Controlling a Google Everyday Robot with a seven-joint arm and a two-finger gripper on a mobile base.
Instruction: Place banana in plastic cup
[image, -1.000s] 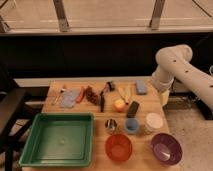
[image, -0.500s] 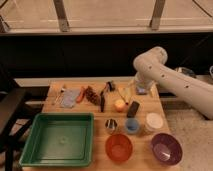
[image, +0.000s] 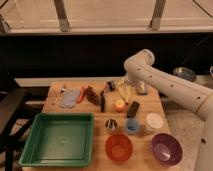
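Along the bottom edge a green tray (image: 60, 116), a red bowl (image: 119, 148) and a purple bowl (image: 166, 149) are seen on the wooden table (image: 67, 107). Just above them, at lower centre, the plastic cup (image: 132, 126) is set upright between a metal cup (image: 111, 125) and a white cup (image: 154, 121). Farther up, right of centre, the banana (image: 123, 93) is laid above a round orange fruit (image: 120, 105). The gripper (image: 131, 86) is found just beside the banana — it is spread open.
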